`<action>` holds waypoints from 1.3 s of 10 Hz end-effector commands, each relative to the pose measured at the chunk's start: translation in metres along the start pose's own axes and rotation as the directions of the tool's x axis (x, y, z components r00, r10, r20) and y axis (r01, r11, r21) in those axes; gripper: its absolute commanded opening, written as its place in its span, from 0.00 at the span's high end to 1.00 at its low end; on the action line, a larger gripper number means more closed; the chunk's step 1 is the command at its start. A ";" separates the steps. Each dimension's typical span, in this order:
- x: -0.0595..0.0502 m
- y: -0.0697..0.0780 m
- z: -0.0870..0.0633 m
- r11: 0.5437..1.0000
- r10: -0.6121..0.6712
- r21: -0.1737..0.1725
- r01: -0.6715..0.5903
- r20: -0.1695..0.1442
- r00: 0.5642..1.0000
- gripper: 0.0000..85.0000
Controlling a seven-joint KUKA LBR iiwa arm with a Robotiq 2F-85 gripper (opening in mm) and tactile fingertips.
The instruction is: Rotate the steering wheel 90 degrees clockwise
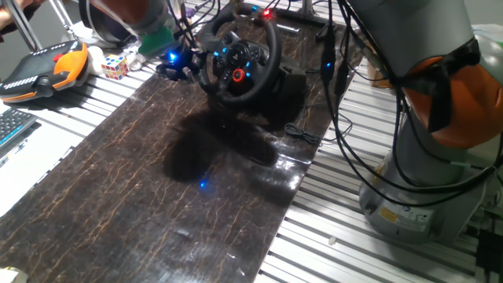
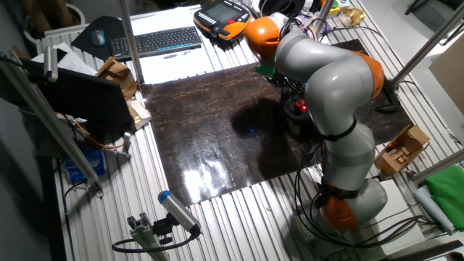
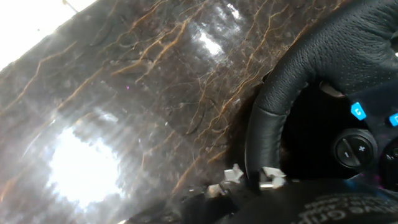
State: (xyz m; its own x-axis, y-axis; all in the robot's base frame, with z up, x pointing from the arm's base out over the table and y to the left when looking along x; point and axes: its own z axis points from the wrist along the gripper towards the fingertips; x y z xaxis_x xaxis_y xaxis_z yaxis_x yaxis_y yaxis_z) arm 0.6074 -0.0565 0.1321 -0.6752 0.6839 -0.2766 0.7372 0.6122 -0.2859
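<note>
The black steering wheel [image 1: 240, 59] stands tilted on its base at the far end of the dark marbled mat [image 1: 196, 204], with a red button and blue lights on its hub. My gripper [image 1: 187, 64] is at the wheel's left rim. In the hand view the leather rim [image 3: 311, 68] runs down between my two fingertips [image 3: 231, 177], but the gripper [image 3: 250, 179] is not closed around it. Blue-lit hub buttons [image 3: 357, 111] show inside the rim. In the other fixed view my arm [image 2: 326, 80] hides most of the wheel; only a red light [image 2: 301, 107] shows.
An orange and black teach pendant [image 1: 47, 67], a Rubik's cube [image 1: 115, 65] and a keyboard [image 1: 12, 126] lie at the left. Cables [image 1: 302, 134] trail by the wheel's base. My arm's base [image 1: 424, 181] stands at the right on the slatted table.
</note>
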 end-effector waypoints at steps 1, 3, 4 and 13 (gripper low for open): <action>-0.001 0.001 0.003 1.000 0.016 0.000 -0.016 0.002 1.000 0.11; -0.004 0.001 0.012 0.999 0.033 -0.004 -0.033 0.005 0.999 0.03; -0.006 0.000 0.015 0.999 0.033 -0.003 -0.033 0.006 0.999 0.00; -0.014 -0.010 0.044 0.999 0.011 0.051 -0.014 0.069 0.998 0.13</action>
State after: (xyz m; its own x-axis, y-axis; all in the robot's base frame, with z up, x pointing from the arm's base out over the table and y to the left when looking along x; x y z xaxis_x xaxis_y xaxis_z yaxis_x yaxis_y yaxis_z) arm 0.6088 -0.0894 0.0988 -0.6676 0.6614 -0.3418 0.7443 0.5815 -0.3283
